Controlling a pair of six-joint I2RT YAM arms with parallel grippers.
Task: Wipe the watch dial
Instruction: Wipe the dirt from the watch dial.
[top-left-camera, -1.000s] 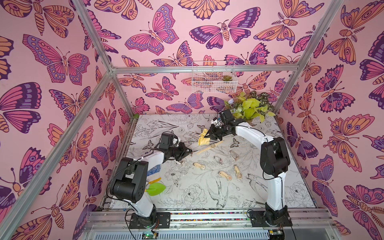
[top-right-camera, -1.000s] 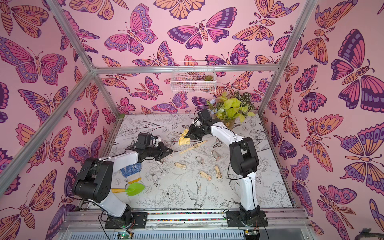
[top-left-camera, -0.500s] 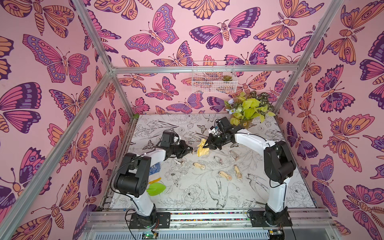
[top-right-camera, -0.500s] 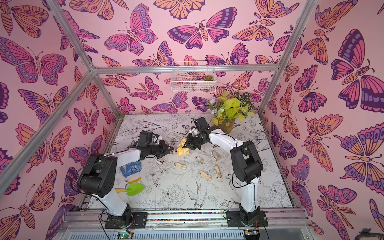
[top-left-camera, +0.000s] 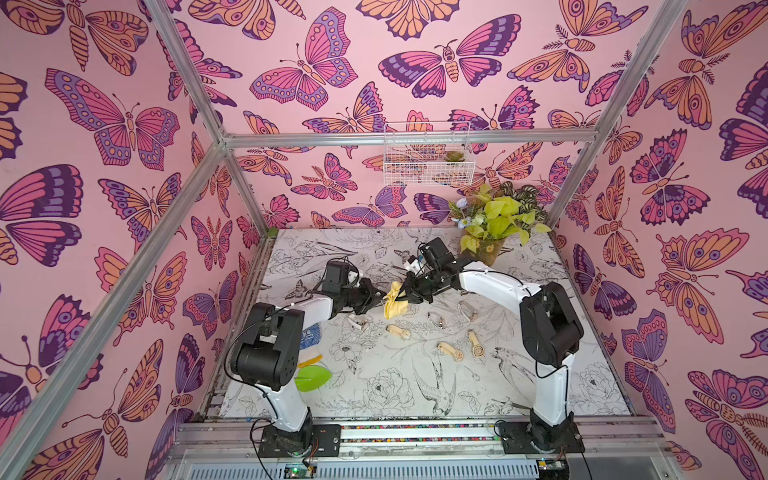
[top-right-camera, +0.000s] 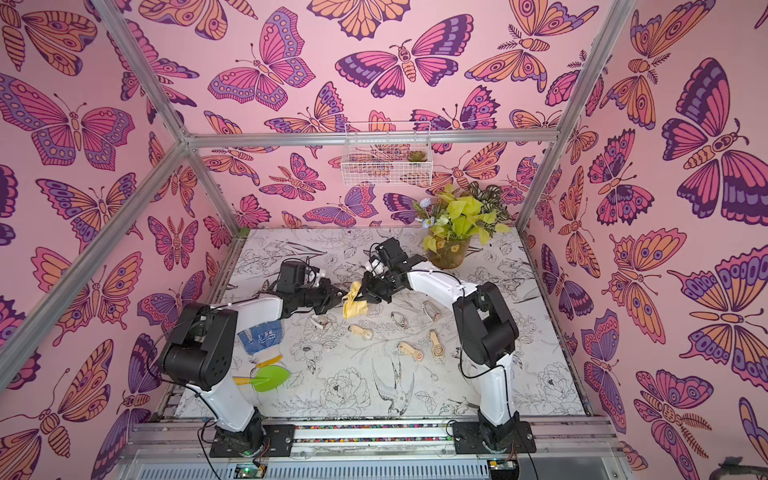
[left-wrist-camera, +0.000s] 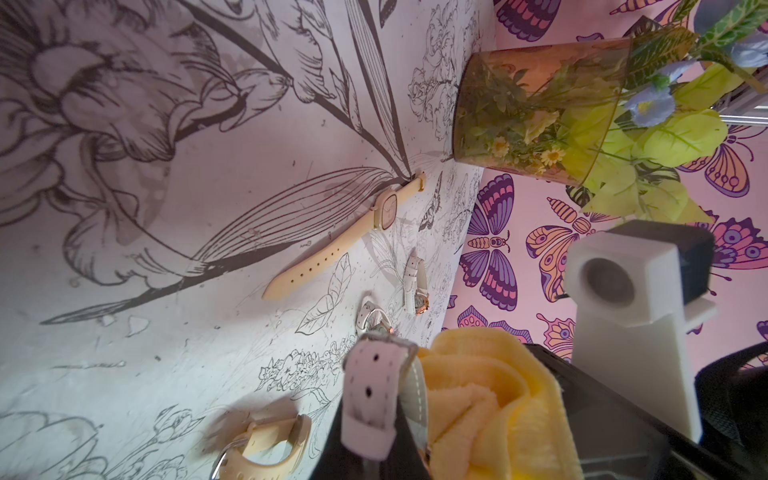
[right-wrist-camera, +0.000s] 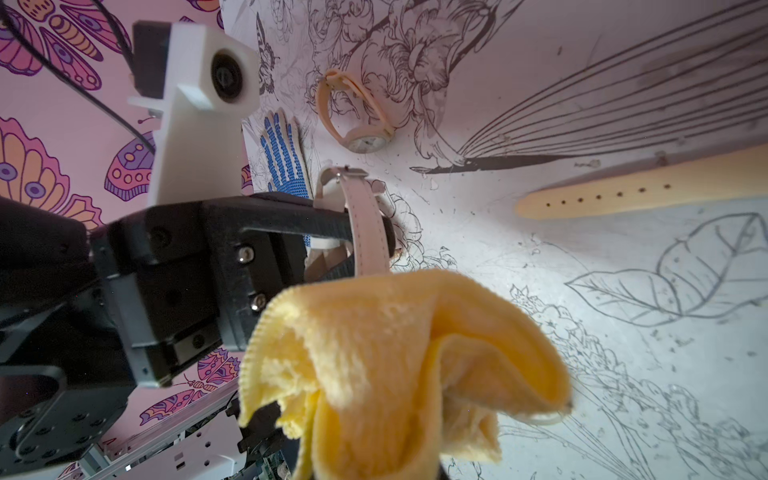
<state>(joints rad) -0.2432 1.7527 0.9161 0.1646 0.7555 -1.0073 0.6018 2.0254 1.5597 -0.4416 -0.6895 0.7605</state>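
Note:
My left gripper (top-left-camera: 376, 296) (top-right-camera: 337, 297) is shut on a watch by its pale pink strap (left-wrist-camera: 372, 395) (right-wrist-camera: 368, 232), held above the table's middle. My right gripper (top-left-camera: 406, 296) (top-right-camera: 366, 296) is shut on a bunched yellow cloth (top-left-camera: 395, 305) (top-right-camera: 353, 306) (left-wrist-camera: 490, 399) (right-wrist-camera: 399, 353). The two grippers face each other tip to tip. The cloth presses against the held watch and covers its dial, which shows in no view. The cloth also hides the right jaws in the right wrist view.
Several other watches (top-left-camera: 399, 331) (top-left-camera: 451, 351) lie on the flower-printed table (top-left-camera: 374, 395), and a long beige one (left-wrist-camera: 365, 232) lies flat beyond. A blue-dotted glove (top-right-camera: 262, 338) and green scoop (top-right-camera: 270, 378) sit by the left arm. A plant vase (top-left-camera: 490, 247) stands back right.
The right arm has closed in on the left. The left gripper has barely moved the watch, the right has brought the cloth left and nearer, and the cloth now meets the watch.

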